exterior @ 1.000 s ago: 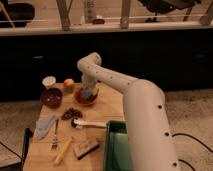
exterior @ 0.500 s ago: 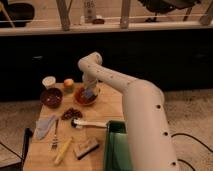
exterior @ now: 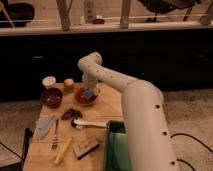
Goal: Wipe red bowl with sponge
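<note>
The red bowl point(exterior: 84, 98) sits at the far middle of the wooden table point(exterior: 107, 110). My gripper point(exterior: 89, 93) reaches down into the bowl from the white arm. A small light blue-grey sponge point(exterior: 89, 94) shows at the gripper's tip, inside the bowl and against its inner surface. The arm hides part of the bowl's right rim.
A maroon bowl point(exterior: 51, 97) stands left of the red one, with a white cup point(exterior: 49, 81) and an orange point(exterior: 68, 83) behind. Nearer lie a blue-grey cloth point(exterior: 45, 126), a fork point(exterior: 55, 136), a brush point(exterior: 87, 123), a tan block point(exterior: 86, 148) and a green bin point(exterior: 116, 147).
The gripper with the sponge has stayed still within the red bowl; the bowl and other objects stay in place.
</note>
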You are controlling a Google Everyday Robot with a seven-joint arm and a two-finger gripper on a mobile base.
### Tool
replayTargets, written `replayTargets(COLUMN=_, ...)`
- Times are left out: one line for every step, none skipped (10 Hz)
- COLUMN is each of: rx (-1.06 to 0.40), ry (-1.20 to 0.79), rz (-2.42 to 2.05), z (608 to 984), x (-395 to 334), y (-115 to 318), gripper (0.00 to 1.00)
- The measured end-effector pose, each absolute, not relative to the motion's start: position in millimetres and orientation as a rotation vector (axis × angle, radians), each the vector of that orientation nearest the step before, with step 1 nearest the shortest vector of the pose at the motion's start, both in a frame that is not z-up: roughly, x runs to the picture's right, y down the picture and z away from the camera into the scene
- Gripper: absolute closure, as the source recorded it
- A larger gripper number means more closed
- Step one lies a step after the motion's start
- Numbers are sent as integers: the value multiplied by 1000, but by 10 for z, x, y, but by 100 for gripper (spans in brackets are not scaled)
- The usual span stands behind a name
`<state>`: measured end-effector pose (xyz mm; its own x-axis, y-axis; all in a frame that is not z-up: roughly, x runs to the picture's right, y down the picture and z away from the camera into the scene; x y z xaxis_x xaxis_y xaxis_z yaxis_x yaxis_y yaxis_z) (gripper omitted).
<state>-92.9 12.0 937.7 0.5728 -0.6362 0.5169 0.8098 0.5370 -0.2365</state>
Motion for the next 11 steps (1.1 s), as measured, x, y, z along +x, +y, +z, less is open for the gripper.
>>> replayTargets(rx=-485, ry=-396, rz=-889, z=9380, x=-932, y=116, gripper=100)
replayTargets(rx=-480, ry=-394, rz=-892, z=9379, x=-948, y=70, gripper=100)
replayTargets(rx=-477, ry=-398, rz=-902, z=9374, x=-1022, y=25, gripper=100)
replayTargets(rx=-473, ry=-403, rz=-911, z=9371, x=-1084, y=-6, gripper=100)
replayTargets(rx=-472, ry=-404, rz=-934, z=9377, x=-1161, y=-76, gripper=100)
replayTargets(rx=-470, ry=-410, rz=-958, z=9362, x=-1267, y=-98, gripper=100)
replayTargets(rx=-469, ry=-417, rz=-978, z=9352, x=-1355, y=-109, gripper=100)
replayTargets(rx=-480, ry=-422, rz=-1023, z=9351, x=-1446, y=-71, gripper=100)
replayTargets(rx=-494, ry=-436, rz=-1075, z=9324, x=-1603, y=58, gripper=100)
replayTargets(rx=-508, ry=-449, rz=-1102, z=9292, x=-1661, y=173, gripper=100)
replayTargets(rx=-521, ry=-450, rz=-1126, z=9272, x=-1656, y=254, gripper=100)
